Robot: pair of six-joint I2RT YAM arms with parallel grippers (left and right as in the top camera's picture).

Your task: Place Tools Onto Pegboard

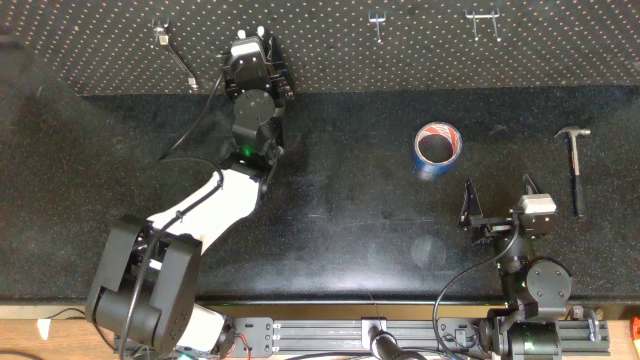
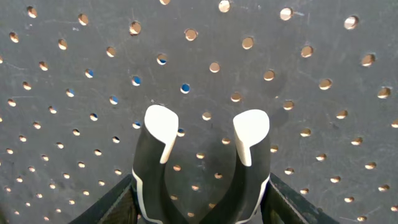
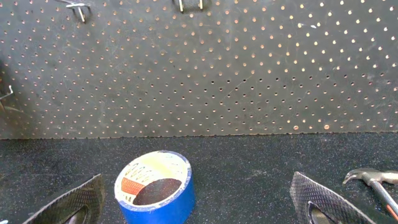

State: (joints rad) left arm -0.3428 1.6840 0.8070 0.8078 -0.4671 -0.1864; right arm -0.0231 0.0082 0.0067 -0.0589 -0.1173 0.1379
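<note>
Dark pegboard (image 1: 420, 50) stands along the far edge of a black surface (image 1: 350, 200), and both loose tools lie on the right arm's half. The blue tape roll (image 1: 437, 148) stands on its flat side, hole up. It sits ahead of the right jaws, toward the pegboard and a little toward the middle of the surface. In the right wrist view the roll (image 3: 155, 186) shows between the two fingers, closer to one than the other. These jaws are wide apart and hold nothing. The hammer (image 1: 574, 170) lies on the outer side of the right arm (image 1: 530, 270), its long axis running toward the pegboard with the head at the far end.

The left arm (image 1: 230, 190) reaches up to the pegboard, well apart from both tools. Its white fingertips (image 2: 160, 127) are spread and empty, facing bare holes.

The right arm is plainly the nearer one, so I judge the tape roll its likely pick. It would need a short reach forward with a slight shift inward. Two empty hooks (image 1: 377, 22) (image 1: 483, 20) wait above on the pegboard.
</note>
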